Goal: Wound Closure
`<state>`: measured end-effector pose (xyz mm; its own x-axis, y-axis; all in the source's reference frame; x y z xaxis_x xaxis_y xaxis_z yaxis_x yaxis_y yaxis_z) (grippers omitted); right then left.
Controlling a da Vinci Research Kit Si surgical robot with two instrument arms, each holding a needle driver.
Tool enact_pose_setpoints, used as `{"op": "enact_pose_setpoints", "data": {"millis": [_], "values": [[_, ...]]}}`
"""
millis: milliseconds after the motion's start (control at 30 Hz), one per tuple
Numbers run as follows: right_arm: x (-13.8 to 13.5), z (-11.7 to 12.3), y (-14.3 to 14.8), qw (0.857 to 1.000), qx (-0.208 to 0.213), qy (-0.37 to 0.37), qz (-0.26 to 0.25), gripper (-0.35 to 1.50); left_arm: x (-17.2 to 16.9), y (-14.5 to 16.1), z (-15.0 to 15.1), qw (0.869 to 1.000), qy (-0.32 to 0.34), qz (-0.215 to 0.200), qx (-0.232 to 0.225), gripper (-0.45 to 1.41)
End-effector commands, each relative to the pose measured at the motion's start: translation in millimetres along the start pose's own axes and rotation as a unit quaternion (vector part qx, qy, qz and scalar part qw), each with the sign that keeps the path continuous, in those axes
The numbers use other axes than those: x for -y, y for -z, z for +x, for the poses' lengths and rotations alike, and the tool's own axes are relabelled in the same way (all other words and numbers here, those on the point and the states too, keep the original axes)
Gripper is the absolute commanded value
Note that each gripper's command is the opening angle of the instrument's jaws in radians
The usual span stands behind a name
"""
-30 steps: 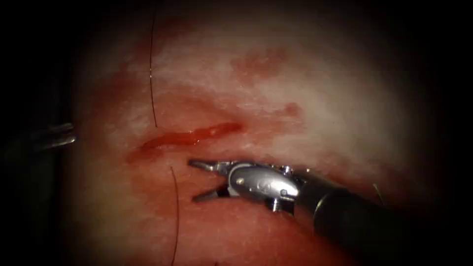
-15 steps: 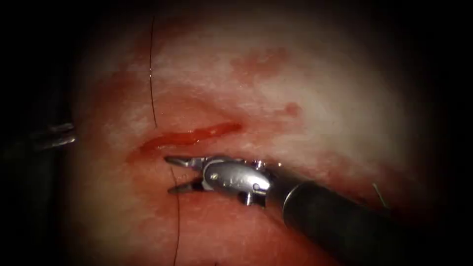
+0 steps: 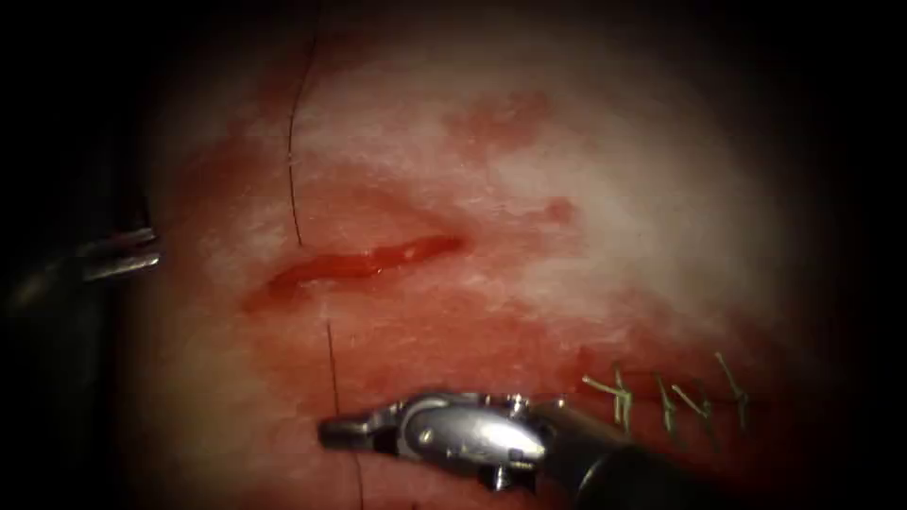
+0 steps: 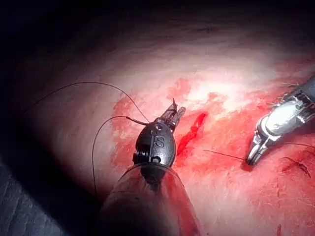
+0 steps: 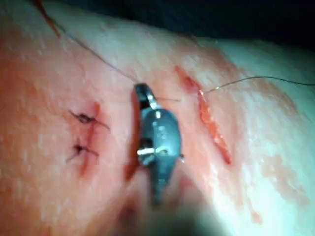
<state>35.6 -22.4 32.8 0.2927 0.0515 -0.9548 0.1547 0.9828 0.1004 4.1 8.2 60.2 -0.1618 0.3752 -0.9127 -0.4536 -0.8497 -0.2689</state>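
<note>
Right tool [image 3: 331,433] jaws closed on the thread [image 3: 330,364] below the cut [image 3: 364,263]. Left tool [image 4: 173,114], closed, holds thread at the cut's left end.

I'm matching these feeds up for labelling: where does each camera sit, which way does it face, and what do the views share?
Endoscope: above and in front of the tissue, looking down at the cut; right pincer shut on the thread, left pincer at the left edge.
Left wrist: near that arm's wrist, looking along its shaft at its own pincer and the cut.
Right wrist: likewise, along its own tool toward the cut, stitches alongside.
Shared: all three show the cut and right pincer.
</note>
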Motion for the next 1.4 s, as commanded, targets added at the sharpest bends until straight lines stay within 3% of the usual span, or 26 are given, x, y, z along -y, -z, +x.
{"op": "enact_pose_setpoints", "data": {"millis": [33,333,367,400,433,467,500,633,800,1033,1167,1400], "values": [[0.9,1.1,-0.7,1.0,-0.004,0.002,0.003,-0.35,0.2,-0.8,-0.8,1.0,-0.002,0.001,0.001,-0.45],[5.0,5.1,-0.5,1.0,-0.016,0.015,0.018,-0.35,0.9,-1.1,-2.0,1.0,-0.006,0.007,0.01,-0.45],[5.0,5.1,-0.3,1.0,-0.018,0.015,0.012,-0.13,0.9,-1.1,-2.0,1.0,-0.006,0.007,0.011,-0.45],[4.9,5.1,-0.1,1.0,-0.02,0.014,-0.002,0.22,0.9,-1.1,-2.0,1.0,-0.006,0.007,0.01,-0.45],[4.5,4.8,0.4,0.999,-0.022,0.009,-0.037,0.88,0.9,-1.1,-2.0,1.0,-0.006,0.008,0.011,-0.45],[3.9,4.5,0.8,0.998,-0.024,0.004,-0.058,1.09,0.9,-1.1,-2.0,1.0,-0.006,0.007,0.011,-0.45],[3.3,4.3,1.2,0.997,-0.025,-0.003,-0.068,1.18,0.9,-1.1,-2.0,1.0,-0.006,0.008,0.011,-0.45],[-0.4,1.9,3.3,0.995,-0.007,-0.012,-0.094,1.23,0.9,-1.1,-2.0,1.0,-0.007,0.007,0.011,-0.45],[-3.7,-1.1,3.8,0.994,0.004,-0.015,-0.112,1.24,0.9,-1.1,-2.0,1.0,-0.007,0.008,0.011,-0.45],[-8.6,-6.9,0.0,0.992,0.007,-0.019,-0.124,1.23,0.9,-1.1,-2.0,1.0,-0.007,0.008,0.011,-0.45],[-10.0,-8.6,-2.1,0.992,0.005,-0.016,-0.123,1.24,1.0,-1.0,-2.0,1.0,-0.008,0.009,0.012,-0.45],[-10.6,-9.4,-4.3,0.993,0.003,-0.013,-0.12,1.24,1.0,-1.0,-2.0,1.0,-0.008,0.008,0.011,-0.45]]}}
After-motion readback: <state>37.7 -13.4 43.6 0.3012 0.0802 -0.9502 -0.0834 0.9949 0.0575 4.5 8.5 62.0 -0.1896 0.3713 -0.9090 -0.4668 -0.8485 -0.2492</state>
